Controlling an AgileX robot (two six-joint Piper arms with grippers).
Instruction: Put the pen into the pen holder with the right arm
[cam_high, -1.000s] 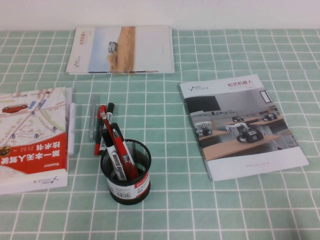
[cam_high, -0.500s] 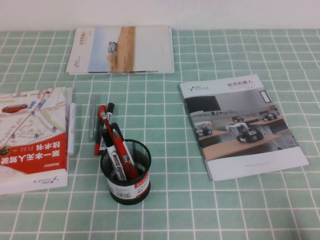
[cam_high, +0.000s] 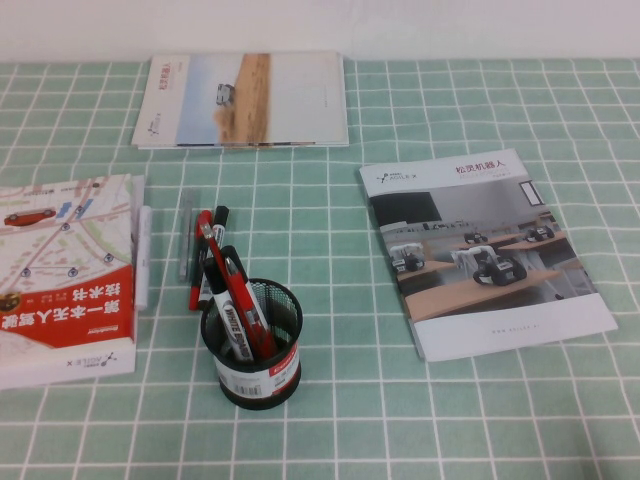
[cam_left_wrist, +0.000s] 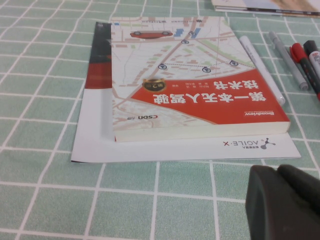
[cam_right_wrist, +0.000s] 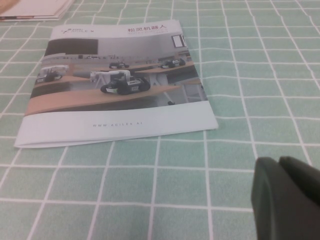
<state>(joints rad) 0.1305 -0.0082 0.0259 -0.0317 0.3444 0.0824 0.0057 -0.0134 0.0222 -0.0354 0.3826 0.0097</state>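
The red-barrelled pen (cam_high: 243, 297) with dark trim stands tilted in the black wire-mesh pen holder (cam_high: 257, 352), its top leaning to the left. A black marker with a white label (cam_high: 226, 316) stands in the holder beside it. Neither arm shows in the high view. My right gripper (cam_right_wrist: 280, 162) is shut and empty, low over the bare cloth near the robot brochure (cam_right_wrist: 115, 85). My left gripper (cam_left_wrist: 279, 171) is shut and empty, low over the cloth next to the red map book (cam_left_wrist: 190, 80).
A red stick pen (cam_high: 196, 270), a black marker (cam_high: 220, 216), a grey pen (cam_high: 185, 245) and a white pen (cam_high: 143, 255) lie behind the holder. The map book (cam_high: 60, 270) lies at the left, the brochure (cam_high: 480, 250) at the right, another booklet (cam_high: 245, 100) at the back.
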